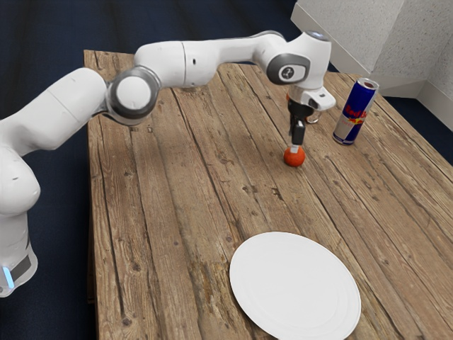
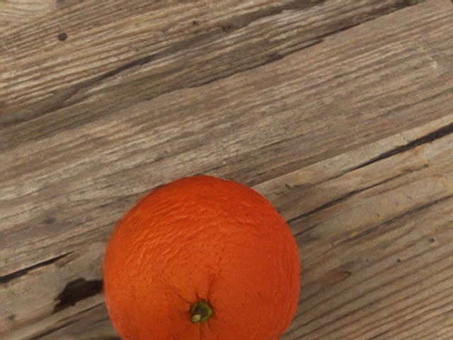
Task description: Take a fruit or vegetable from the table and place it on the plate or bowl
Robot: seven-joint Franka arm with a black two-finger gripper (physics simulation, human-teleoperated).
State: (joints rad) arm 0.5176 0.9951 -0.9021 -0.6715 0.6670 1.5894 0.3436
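Plate (image 1: 295, 287), bare table (image 1: 177, 212) between, orange (image 1: 294, 156) near can (image 1: 354, 112)

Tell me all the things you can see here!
orange: one, bright orange, on the table right under the end effector
can: one, blue and silver, standing upright toward the exterior view's right of the orange
plate: one, white, nothing on it, at the table's near edge
table: one, brown wooden planks, under everything
floor: dark blue, around the table
wall: pale grey, behind the can
arm: one, white and grey, reaching in from the exterior view's left
end effector: one, black, pointing down just above the orange
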